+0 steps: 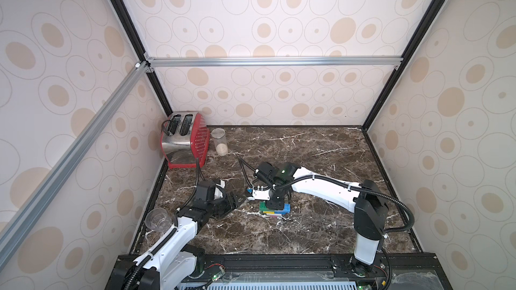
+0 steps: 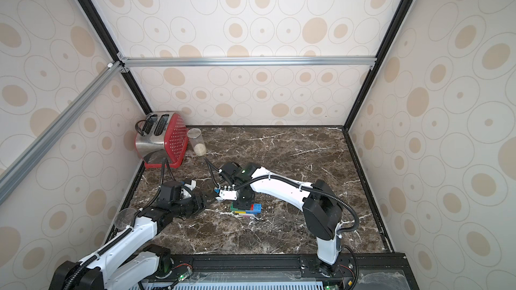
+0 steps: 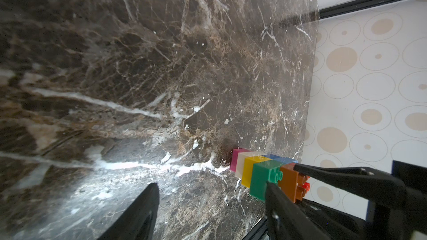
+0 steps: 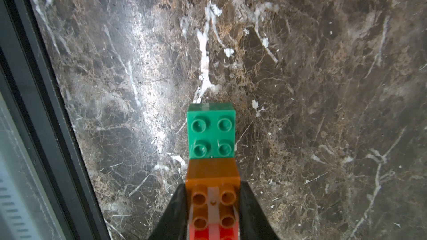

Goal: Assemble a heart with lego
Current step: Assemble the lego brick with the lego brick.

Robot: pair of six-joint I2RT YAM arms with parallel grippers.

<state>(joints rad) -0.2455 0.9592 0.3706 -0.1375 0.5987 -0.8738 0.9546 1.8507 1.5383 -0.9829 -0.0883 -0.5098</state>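
- Closest to the lens in the right wrist view, the right gripper (image 4: 213, 188) has its two black fingers (image 4: 169, 218) clamped on the orange brick (image 4: 212, 173), one on each side. The red brick (image 4: 208, 235) sits between them too, behind the orange one.
- Beyond the orange brick and a step lower, the green brick (image 4: 211, 130) shows its four studs.
- These bricks top the heart (image 1: 275, 210), which stands upright on the dark marble table (image 1: 321, 218). In both top views it is about midway across and rather towards the front, with the right gripper reaching down onto it from above.
- In the left wrist view the layers read upward from the table. The pink brick (image 3: 235, 159) touches the marble, followed by the white brick (image 3: 242, 165). Next is the yellow brick (image 3: 250, 172) with a blue brick (image 3: 271, 156) beside it, followed by green, then orange and red.
- Low over the table just to the left of the heart hovers the left gripper (image 1: 237, 200), its jaws apart with only bare marble between them.
- One of its fingers overlaps the green brick in the left wrist view. It may be touching, but the top views seem to show a small gap, and I cannot tell.
- At the back left corner stands a red and steel toaster (image 1: 185, 138). A clear jar (image 1: 219, 142) is just beside it, with pale grains at its bottom.
- By the table's left edge a clear cup (image 1: 159, 218) sits partly behind the left arm.
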